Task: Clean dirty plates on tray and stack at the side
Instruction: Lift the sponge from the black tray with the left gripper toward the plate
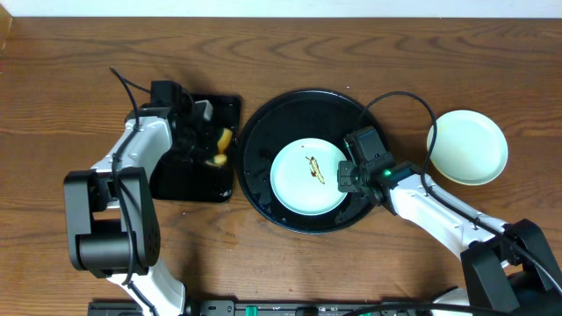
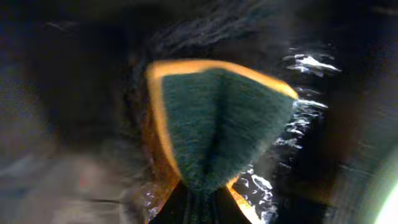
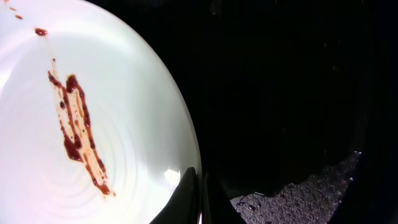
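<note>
A pale blue-green plate (image 1: 299, 183) with a brown smear at its centre lies in the round black tray (image 1: 263, 132). My right gripper (image 1: 347, 175) is shut on this plate's right rim. In the right wrist view the fingers (image 3: 200, 194) pinch the edge of the plate (image 3: 124, 93) over the tray (image 3: 292, 93). A clean pale plate (image 1: 467, 147) sits on the table to the right of the tray. A third plate is not in view. My left gripper (image 1: 206, 145) is shut on a green and yellow sponge (image 1: 224, 139), which fills the left wrist view (image 2: 217, 118).
A smaller rectangular black tray (image 1: 189, 180) lies left of the round tray, under my left gripper. Water drops glisten on a black surface in the left wrist view (image 2: 298, 118). The wooden table (image 1: 70, 88) runs all around.
</note>
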Controlling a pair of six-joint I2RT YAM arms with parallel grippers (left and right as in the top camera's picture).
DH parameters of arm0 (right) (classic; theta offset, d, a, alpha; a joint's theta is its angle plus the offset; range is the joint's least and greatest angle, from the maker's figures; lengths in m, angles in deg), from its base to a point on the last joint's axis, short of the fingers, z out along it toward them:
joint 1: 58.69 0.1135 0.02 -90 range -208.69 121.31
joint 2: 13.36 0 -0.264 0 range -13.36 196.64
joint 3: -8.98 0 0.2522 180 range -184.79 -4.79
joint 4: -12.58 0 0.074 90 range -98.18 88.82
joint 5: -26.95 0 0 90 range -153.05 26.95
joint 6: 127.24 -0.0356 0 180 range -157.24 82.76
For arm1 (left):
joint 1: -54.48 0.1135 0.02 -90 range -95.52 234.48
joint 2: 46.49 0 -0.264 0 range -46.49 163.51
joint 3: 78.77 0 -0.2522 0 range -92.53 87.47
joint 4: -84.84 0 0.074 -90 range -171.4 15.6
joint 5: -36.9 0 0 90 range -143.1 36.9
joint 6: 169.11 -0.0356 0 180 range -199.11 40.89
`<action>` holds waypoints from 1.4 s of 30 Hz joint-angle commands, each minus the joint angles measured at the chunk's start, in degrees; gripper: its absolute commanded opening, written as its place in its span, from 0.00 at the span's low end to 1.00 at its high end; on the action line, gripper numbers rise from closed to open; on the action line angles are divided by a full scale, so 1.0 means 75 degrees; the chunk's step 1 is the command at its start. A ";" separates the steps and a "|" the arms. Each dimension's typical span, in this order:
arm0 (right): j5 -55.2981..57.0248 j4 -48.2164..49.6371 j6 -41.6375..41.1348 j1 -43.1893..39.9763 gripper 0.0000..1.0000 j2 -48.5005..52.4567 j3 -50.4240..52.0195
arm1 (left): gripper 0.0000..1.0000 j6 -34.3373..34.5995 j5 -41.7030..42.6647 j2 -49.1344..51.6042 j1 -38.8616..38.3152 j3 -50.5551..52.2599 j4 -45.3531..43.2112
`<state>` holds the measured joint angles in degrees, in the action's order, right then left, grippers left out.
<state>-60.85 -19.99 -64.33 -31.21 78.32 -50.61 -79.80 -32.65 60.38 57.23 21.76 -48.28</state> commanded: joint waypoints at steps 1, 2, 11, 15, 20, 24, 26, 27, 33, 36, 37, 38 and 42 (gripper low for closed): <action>0.0134 -0.0032 0.0140 -0.0041 0.02 0.0023 0.0026 | 0.08 0.2856 -0.3526 0.0038 0.0087 -0.0012 0.0332; 0.0134 -0.0032 0.0140 -0.0041 0.02 0.0023 0.0026 | 0.07 0.2911 -0.3506 0.0038 0.0087 -0.0012 0.0353; 0.0134 -0.0029 0.0143 -0.0041 0.02 0.0023 0.0026 | 0.07 0.1221 -0.1381 -0.0061 0.0087 -0.0020 0.0055; 0.0134 -0.0003 0.0332 -0.0041 0.01 0.0023 0.0026 | 0.08 0.1204 -0.1378 -0.0373 0.0087 -0.0026 0.0052; 0.0131 0.0114 0.0644 -0.0041 0.01 0.0052 0.0026 | 0.07 0.0833 -0.0979 -0.0787 0.0087 -0.0026 0.0058; 0.0128 0.0172 0.0656 -0.0041 0.11 0.0152 0.0026 | 0.07 0.0836 -0.0874 -0.0906 0.0087 -0.0026 0.0082; 0.0128 0.0172 0.0656 -0.0041 0.11 0.0291 0.0026 | 0.07 0.0836 -0.0784 -0.0906 0.0087 -0.0026 0.0085; 0.0128 0.0178 0.0656 -0.0041 0.12 0.0356 0.0026 | 0.07 0.0839 -0.0784 -0.0906 0.0087 -0.0026 0.0085; 0.0082 0.0391 0.0653 -0.0026 0.11 0.0935 0.0026 | 0.07 0.0836 -0.0784 -0.1090 0.0087 -0.0026 0.0085; 0.0044 0.0437 0.0650 -0.0026 0.06 0.1052 0.0026 | 0.07 0.0836 -0.0822 -0.1314 0.0087 -0.0026 0.0082; 0.0044 0.0437 0.0653 -0.0026 0.05 0.1052 0.0026 | 0.07 0.0836 -0.0860 -0.1405 0.0087 -0.0026 0.0079; 0.0044 0.0455 0.0653 -0.0026 0.02 0.1052 0.0026 | 0.07 0.0836 -0.0962 -0.1507 0.0087 -0.0026 0.0073; 0.0044 0.0455 0.0653 -0.0026 0.01 0.1052 0.0026 | 0.07 0.0836 -0.1105 -0.1900 0.0087 -0.0026 0.0000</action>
<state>-60.26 -15.79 -60.20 -31.25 83.41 -51.51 -72.98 -39.95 48.89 57.75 21.76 -47.82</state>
